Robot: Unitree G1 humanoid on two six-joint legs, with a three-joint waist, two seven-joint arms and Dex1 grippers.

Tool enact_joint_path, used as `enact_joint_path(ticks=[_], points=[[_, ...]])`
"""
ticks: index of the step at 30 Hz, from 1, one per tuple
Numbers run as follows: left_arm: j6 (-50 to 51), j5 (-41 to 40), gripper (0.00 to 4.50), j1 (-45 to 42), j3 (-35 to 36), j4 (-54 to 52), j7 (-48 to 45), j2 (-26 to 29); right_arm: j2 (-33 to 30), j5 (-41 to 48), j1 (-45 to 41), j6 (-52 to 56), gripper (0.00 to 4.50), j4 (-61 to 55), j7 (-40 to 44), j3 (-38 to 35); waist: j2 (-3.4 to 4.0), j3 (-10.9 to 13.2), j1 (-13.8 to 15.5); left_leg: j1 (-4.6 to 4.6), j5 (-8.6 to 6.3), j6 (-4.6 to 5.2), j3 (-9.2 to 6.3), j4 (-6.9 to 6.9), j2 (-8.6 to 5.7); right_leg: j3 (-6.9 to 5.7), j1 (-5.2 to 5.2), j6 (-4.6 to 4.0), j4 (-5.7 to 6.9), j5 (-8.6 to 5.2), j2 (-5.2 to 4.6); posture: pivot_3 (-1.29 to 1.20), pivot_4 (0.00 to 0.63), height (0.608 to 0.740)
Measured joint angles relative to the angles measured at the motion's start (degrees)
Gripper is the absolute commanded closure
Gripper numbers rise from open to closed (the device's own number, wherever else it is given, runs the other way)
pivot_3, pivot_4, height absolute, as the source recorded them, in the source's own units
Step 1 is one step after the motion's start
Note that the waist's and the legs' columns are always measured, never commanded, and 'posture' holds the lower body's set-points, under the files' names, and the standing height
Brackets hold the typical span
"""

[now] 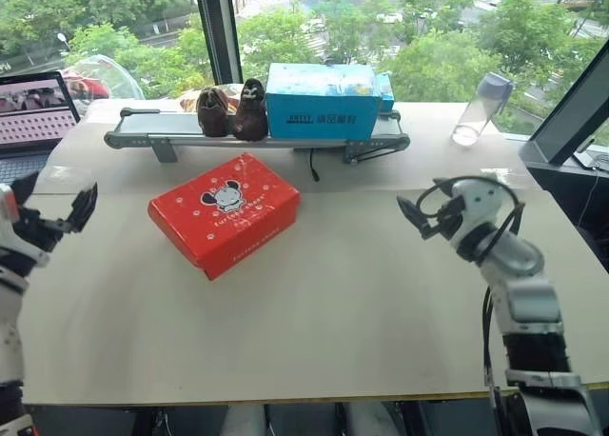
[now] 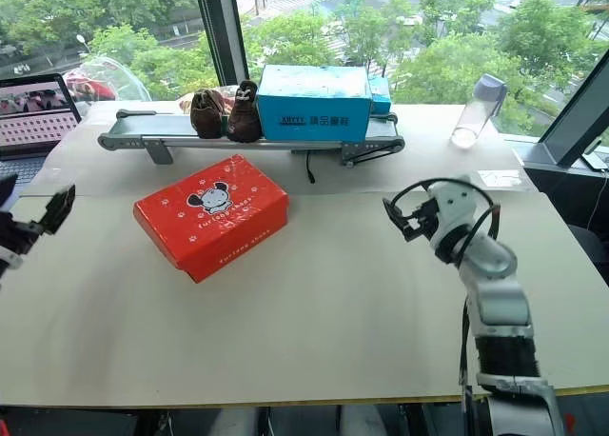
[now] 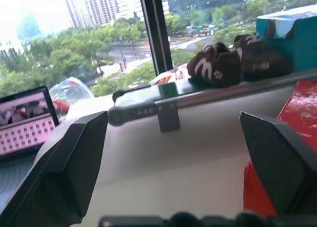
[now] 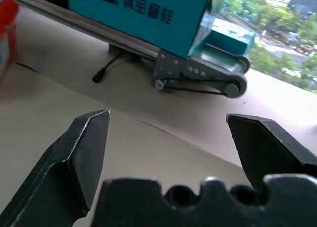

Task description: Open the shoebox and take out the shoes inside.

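Left eye view first, from my left side across: my left gripper [image 1: 84, 210] hangs over the table's [image 1: 314, 331] left edge, fingers spread wide and holding nothing, with the laptop [image 1: 36, 112] just behind it. To its right the shoebox [image 1: 225, 212] lies flat and skewed on the bare tabletop, lid down, so I judge the opening step has not begun and the shoes are presumably inside, unseen. Behind it stand the conveyor [image 1: 257, 131], the brown shoes [image 1: 233, 110] and the blue box [image 1: 324, 100]. Further right my right gripper [image 1: 416, 217] floats wide and empty. Next I need a finger under the lid's free edge. Open tabletop lies between box and either gripper.
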Motion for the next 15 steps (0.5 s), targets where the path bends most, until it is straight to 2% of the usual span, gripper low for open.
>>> enact_joint_path(ticks=[3, 5, 6, 8, 11, 14, 15], points=[[0.93, 0.09, 0.00, 1.85, -2.32, -0.13, -4.16, 1.23, -2.54, 2.35, -0.62, 4.51, 0.04, -0.07, 5.89, 2.19, -0.01, 0.01, 0.00, -0.13, -0.01, 0.00, 0.00, -0.19, 0.01, -0.01, -0.26, -0.31, 0.11, 0.01, 0.00, 0.00, 0.150, 0.740], [1.59, 0.15, 0.00, 3.07, -3.68, -1.33, -7.79, 2.54, -4.52, 4.77, -1.94, 8.88, 0.04, -0.72, 10.83, 3.95, -0.01, 0.01, -0.05, -0.54, 0.00, 0.01, 0.00, -0.19, 0.01, 0.02, -0.78, -0.36, 0.25, 0.02, 0.01, 0.00, 0.150, 0.740], [1.70, 0.13, 0.53, 3.26, -3.91, -1.85, -9.14, 2.91, -4.87, 5.33, -2.90, 10.27, 0.56, -0.98, 12.40, 4.50, -0.01, 0.02, -0.17, -0.66, 0.00, 0.01, 0.00, -0.16, 0.01, 0.02, -0.91, -0.36, 0.28, 0.03, 0.03, 0.00, 0.150, 0.740], [1.80, 0.01, 1.11, 3.28, -4.26, -2.52, -10.96, 3.46, -5.24, 6.58, -4.11, 11.72, 1.09, -1.39, 14.31, 4.75, -0.01, 0.02, -0.18, -0.65, 0.00, 0.01, 0.00, -0.15, 0.02, 0.02, -0.89, -0.36, 0.27, 0.03, 0.04, 0.00, 0.150, 0.740], [2.46, -0.71, 2.35, 4.94, -4.05, -2.94, -13.31, 3.70, -5.72, 6.93, -5.38, 12.09, 2.21, -1.16, 17.34, 6.14, -0.01, 0.02, -0.22, -0.65, 0.00, 0.01, 0.02, -0.11, 0.02, 0.03, -0.86, -0.32, 0.22, 0.04, 0.04, 0.00, 0.150, 0.740], [2.98, -0.78, 3.30, 6.08, -3.40, -2.97, -13.96, 3.70, -5.67, 6.56, -5.91, 11.83, 3.13, 0.60, 18.44, 7.33, -0.04, 0.04, -0.13, -0.65, 0.00, 0.01, 0.02, -0.06, 0.02, 0.03, -0.87, -0.31, 0.24, 0.04, 0.04, 0.00, 0.150, 0.740], [3.11, -0.86, 3.75, 6.58, -2.60, -3.04, -13.94, 3.69, -5.61, 5.87, -6.23, 11.19, 3.56, 2.03, 18.44, 7.70, -0.04, 0.04, -0.11, -0.65, 0.00, 0.01, 0.02, -0.04, 0.02, 0.03, -0.86, -0.29, 0.24, 0.06, 0.04, 0.00, 0.150, 0.740]])
